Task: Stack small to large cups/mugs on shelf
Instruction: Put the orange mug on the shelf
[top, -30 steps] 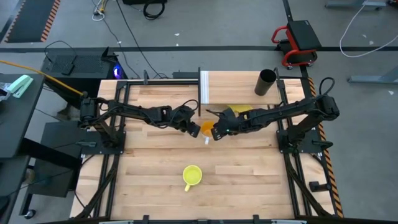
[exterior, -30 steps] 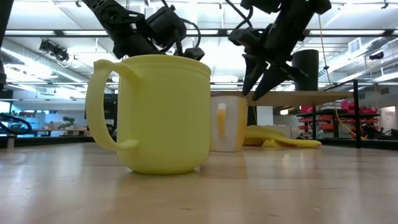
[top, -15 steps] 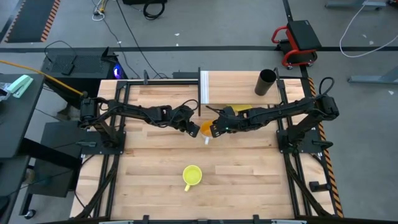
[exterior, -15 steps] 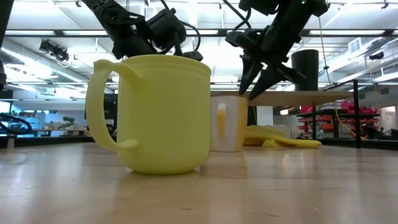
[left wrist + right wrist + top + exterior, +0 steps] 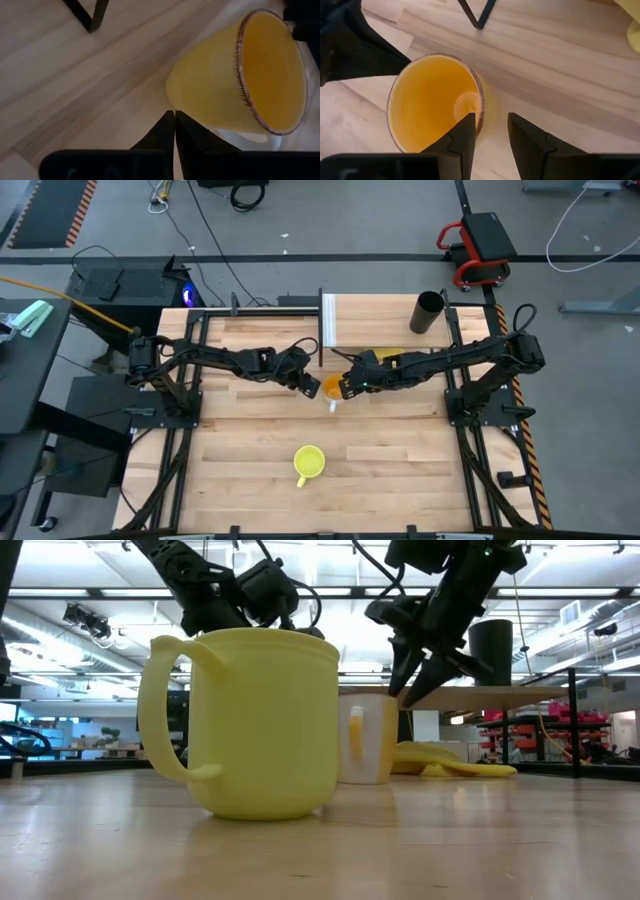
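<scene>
Both arms meet over the middle of the table, right at the glossy orange cup with its pale base [image 5: 331, 389], which stands upright on the light-wood tabletop [image 5: 400, 450] just in front of the raised board shelf with the white end panel [image 5: 328, 321]. The right gripper [image 5: 490, 131] has its dark fingers spread, one dipping inside the rim, the other outside the wall, straddling it but not yet pinching. The left gripper [image 5: 174, 131] sits on the cup's other side, fingers pressed together on nothing, tips beside the cup wall.

This cup looks glazed, so rigid, smooth, probably slick and chippable; a rim pinch like this one seems the sensible hold, squeezed gently.

Elsewhere, the yellow handled mug [image 5: 309, 462] waits well apart near the front edge, and the tall black cylindrical cup [image 5: 428, 311] stands at the far right corner
</scene>
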Available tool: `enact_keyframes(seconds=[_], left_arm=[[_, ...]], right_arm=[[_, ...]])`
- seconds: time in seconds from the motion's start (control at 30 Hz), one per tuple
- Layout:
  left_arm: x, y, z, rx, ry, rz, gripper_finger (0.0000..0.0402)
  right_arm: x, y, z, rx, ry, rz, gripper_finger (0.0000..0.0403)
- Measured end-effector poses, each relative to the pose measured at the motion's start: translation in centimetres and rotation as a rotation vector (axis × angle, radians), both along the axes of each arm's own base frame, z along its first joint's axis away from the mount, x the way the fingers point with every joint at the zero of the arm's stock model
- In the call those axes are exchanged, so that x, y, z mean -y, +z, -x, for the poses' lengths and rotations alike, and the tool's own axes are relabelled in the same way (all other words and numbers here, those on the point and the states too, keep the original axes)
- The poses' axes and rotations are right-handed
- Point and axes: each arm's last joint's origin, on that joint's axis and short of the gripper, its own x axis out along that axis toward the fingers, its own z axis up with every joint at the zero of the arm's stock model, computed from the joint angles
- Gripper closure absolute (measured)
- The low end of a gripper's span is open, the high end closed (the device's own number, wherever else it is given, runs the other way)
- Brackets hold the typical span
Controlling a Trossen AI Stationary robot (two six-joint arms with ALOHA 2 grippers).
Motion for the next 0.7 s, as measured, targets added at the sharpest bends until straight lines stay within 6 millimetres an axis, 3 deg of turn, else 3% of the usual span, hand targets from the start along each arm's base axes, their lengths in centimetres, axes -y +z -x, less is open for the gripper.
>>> enact_keyframes(seconds=[0.37,0.7], left_arm=[[0.0,0.0,0.0,0.0,-0.001,-0.001,0.0371],[0.0,0.0,0.0,-0.006,-0.004,-0.002,0.0373]], right_arm=[[0.1,-0.5,-0.4,0.033,-0.001,-0.006,0.0281],[0.0,-3.5,-2.0,-0.012,0.018,-0.056,0.0283]])
